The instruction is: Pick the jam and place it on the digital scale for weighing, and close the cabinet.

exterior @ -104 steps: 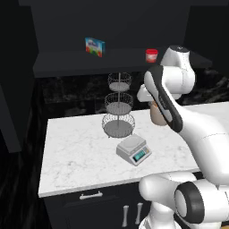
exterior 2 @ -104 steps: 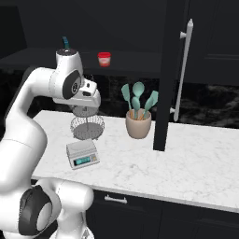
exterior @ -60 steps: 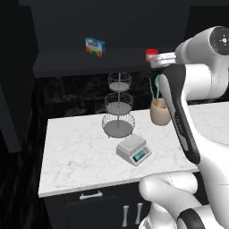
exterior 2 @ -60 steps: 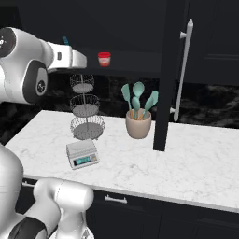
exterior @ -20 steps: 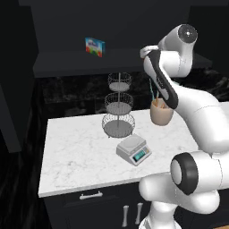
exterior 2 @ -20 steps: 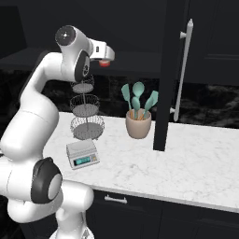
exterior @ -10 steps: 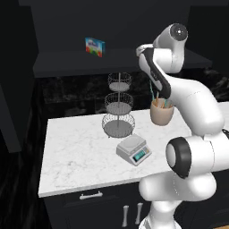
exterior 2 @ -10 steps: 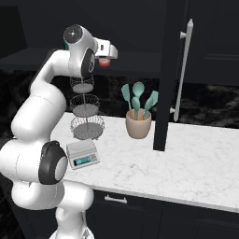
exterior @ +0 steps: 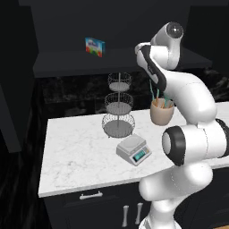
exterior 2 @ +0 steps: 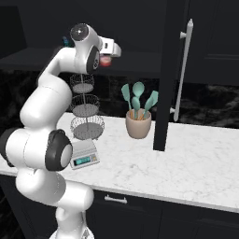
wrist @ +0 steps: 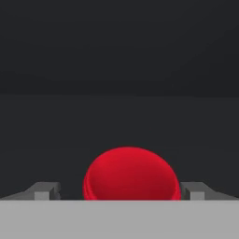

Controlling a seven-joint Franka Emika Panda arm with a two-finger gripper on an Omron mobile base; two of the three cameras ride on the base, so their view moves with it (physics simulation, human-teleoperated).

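A white robot arm stands at a marble counter [exterior: 76,147] in a dark kitchen and reaches up and back into a black wall cabinet [exterior 2: 168,70], whose right-hand door hangs open with its long silver handle [exterior 2: 182,70] facing the room. The arm is raised that high because the jam [exterior 2: 106,60], a small jar with a red lid, sits on the shelf inside the cabinet, well above the counter. In the right base view the gripper [exterior 2: 113,52] lies just above and against the jar. In the hand view the jam's red lid [wrist: 131,173] sits between the two grey fingertips [wrist: 43,191], one at each side with a small gap to the lid at the left but hardly any at the right, so the jaws look spread around the jar and not yet pressed on it; this seems to be the moment just before the grasp. The digital scale [exterior: 133,150] waits below on the counter, near the front edge, just in front of a three-tier wire basket stand [exterior: 118,105], likely left bare to receive the jar. A tan pot of teal utensils [exterior 2: 138,114] stands beside the stand, and a blue box [exterior: 95,46] rests further along the same shelf, well apart from the hand.
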